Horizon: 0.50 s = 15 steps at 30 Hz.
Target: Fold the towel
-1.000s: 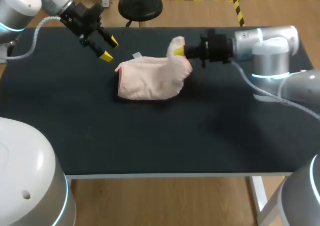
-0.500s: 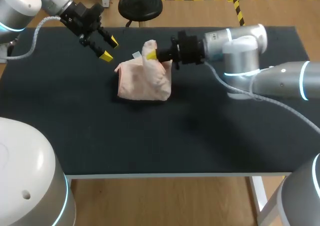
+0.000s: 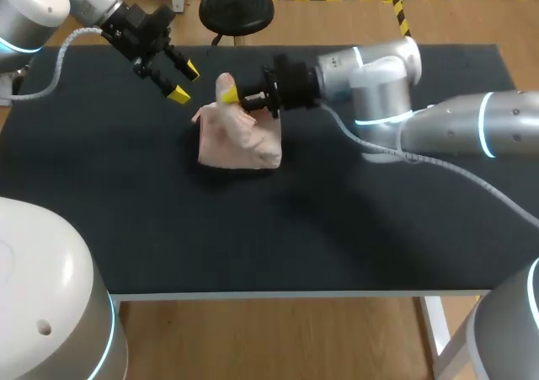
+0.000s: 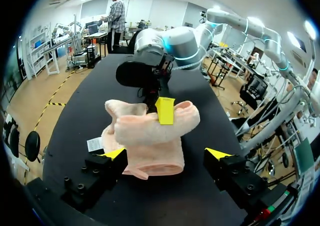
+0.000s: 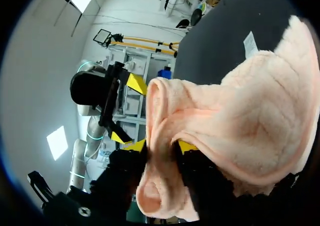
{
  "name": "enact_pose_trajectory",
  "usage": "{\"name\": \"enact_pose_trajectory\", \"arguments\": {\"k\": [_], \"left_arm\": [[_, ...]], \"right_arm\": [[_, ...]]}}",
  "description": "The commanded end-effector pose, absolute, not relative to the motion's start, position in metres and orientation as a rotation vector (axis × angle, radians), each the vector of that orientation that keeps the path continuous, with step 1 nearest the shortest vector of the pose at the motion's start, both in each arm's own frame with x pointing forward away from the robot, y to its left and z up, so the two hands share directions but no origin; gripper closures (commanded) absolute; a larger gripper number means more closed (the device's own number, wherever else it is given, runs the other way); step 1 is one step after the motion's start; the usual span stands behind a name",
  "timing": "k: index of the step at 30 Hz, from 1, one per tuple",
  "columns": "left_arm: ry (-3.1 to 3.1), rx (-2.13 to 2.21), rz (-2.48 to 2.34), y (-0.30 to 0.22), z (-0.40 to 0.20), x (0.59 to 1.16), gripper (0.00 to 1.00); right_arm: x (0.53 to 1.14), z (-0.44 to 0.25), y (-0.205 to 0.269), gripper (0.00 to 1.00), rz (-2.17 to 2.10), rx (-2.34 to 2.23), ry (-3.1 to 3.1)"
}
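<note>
A pink towel (image 3: 240, 144) lies bunched in a folded heap on the black table (image 3: 337, 228), left of centre. My right gripper (image 3: 229, 96) comes in from the right and holds the towel's lifted edge above the heap's left part. In the right wrist view the towel (image 5: 250, 131) fold sits pinched in my right gripper (image 5: 161, 146), touching both yellow tips. My left gripper (image 3: 181, 81) hangs open above the table, just back-left of the towel. In the left wrist view the towel (image 4: 150, 141) lies ahead of my left gripper (image 4: 166, 153), with my right gripper (image 4: 165, 110) on its raised fold.
A small white tag (image 4: 94, 144) sticks out from the towel's side near my left gripper's fingers (image 4: 115, 155). Black tabletop stretches out to the front and to the right of the towel. My right arm (image 3: 379, 72) spans the back of the table.
My right gripper has carried the towel's right edge leftward over the rest, narrowing the heap. The left arm has not moved.
</note>
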<state>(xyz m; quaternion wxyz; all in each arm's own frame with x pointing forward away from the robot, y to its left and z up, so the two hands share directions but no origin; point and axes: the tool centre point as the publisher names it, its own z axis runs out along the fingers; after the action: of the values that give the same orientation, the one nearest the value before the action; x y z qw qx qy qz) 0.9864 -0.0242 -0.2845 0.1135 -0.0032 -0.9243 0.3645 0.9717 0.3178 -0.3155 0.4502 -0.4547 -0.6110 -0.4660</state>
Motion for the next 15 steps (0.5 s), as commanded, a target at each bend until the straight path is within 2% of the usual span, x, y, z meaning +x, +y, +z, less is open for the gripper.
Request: {"name": "enact_pose_trajectory", "arguments": {"k": [1,15], "left_arm": [[-2.711,-0.011,1.072,-0.024,-0.285,0.987,0.0],[-2.711,-0.011,1.072,-0.024,-0.285,0.987,0.0]], "right_arm": [[0.977,-0.307,0.32,0.0,-1.178,-1.102,-1.505],[0.981,-0.274,0.302,0.0,-1.298,-1.061,-1.501]]}}
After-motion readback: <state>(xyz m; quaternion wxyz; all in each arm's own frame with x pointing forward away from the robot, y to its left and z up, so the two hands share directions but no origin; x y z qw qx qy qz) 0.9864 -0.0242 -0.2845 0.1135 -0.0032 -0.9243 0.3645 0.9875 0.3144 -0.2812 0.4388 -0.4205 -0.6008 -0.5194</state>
